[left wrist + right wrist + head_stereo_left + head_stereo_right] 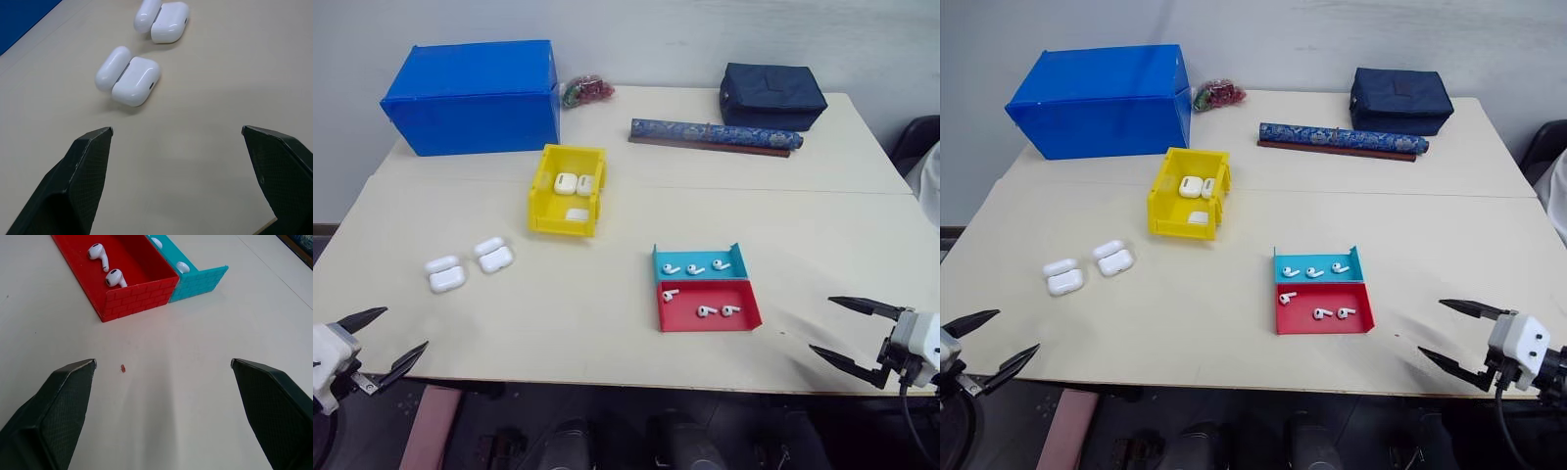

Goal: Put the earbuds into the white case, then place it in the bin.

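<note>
A: Earbuds (696,266), location?
B: Six lay in teal tray (697,262) and red tray (707,305), toward the table's (607,323) near edge. Two open white cases (470,265) lay left; yellow bin (568,190) mid-table.
A: Grippers?
B: Left gripper (384,338) and right gripper (850,329) stood wide, empty.

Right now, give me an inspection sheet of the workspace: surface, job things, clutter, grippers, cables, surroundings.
Surface: beige table, a seam across it.
Job's things: two open white cases on the table; yellow bin holding more cases; three earbuds in the teal tray, three in the red tray.
Clutter: blue box, dark pouch, patterned roll, small bag of coloured bits.
Grippers: left gripper and right gripper open, empty, at the near edge.
Cables: nothing seen on the table.
Surroundings: pale wall behind.
</note>
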`<state>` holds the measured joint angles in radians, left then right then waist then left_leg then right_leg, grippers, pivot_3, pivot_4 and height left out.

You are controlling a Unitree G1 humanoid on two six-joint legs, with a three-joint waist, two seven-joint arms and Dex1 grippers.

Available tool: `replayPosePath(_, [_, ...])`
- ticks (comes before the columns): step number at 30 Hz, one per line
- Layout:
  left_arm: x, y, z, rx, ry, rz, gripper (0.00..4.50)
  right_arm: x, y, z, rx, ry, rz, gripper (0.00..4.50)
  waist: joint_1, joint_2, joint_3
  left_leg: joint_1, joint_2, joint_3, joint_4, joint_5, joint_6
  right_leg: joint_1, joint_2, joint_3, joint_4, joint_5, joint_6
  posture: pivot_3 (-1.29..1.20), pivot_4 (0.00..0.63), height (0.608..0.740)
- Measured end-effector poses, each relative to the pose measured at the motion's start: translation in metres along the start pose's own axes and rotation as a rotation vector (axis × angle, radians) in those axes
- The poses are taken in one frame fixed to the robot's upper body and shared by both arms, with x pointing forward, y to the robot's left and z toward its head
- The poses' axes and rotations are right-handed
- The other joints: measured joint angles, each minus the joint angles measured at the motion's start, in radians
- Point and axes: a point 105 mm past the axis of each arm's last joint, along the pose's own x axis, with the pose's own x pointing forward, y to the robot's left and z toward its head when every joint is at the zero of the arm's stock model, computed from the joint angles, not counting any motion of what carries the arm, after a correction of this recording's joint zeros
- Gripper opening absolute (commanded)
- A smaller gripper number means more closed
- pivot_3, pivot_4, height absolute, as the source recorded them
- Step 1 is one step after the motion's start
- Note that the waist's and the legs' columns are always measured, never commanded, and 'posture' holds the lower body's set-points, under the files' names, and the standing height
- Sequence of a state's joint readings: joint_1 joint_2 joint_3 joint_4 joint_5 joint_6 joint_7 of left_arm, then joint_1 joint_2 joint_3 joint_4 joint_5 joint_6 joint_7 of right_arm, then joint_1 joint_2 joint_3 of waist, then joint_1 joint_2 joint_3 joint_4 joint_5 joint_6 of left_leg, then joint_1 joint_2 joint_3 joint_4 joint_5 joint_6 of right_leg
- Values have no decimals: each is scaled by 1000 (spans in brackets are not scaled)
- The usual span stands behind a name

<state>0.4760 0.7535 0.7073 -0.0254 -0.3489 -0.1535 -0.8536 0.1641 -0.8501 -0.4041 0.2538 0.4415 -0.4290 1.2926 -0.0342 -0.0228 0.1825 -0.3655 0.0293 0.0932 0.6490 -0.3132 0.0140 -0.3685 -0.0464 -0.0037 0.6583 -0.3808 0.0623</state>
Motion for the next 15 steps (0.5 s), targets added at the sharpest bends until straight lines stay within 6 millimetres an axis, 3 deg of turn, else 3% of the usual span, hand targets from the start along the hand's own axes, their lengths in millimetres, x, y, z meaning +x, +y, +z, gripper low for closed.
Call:
replayPosePath(11, [-4,5,7,-50,-45,64,4436,15,-10,8,20,-41,10,4500,-2,0,0,0,0,0,1,0,0,0,0,0,1,0,0,0,150,740])
replayPosePath(15, [-14,11,7,-150,-53,130,4436,31,-11,27,37,-212,-3,4500,-6,0,0,0,0,-1,0,0,0,0,0,-1,2,0,0,0,150,740])
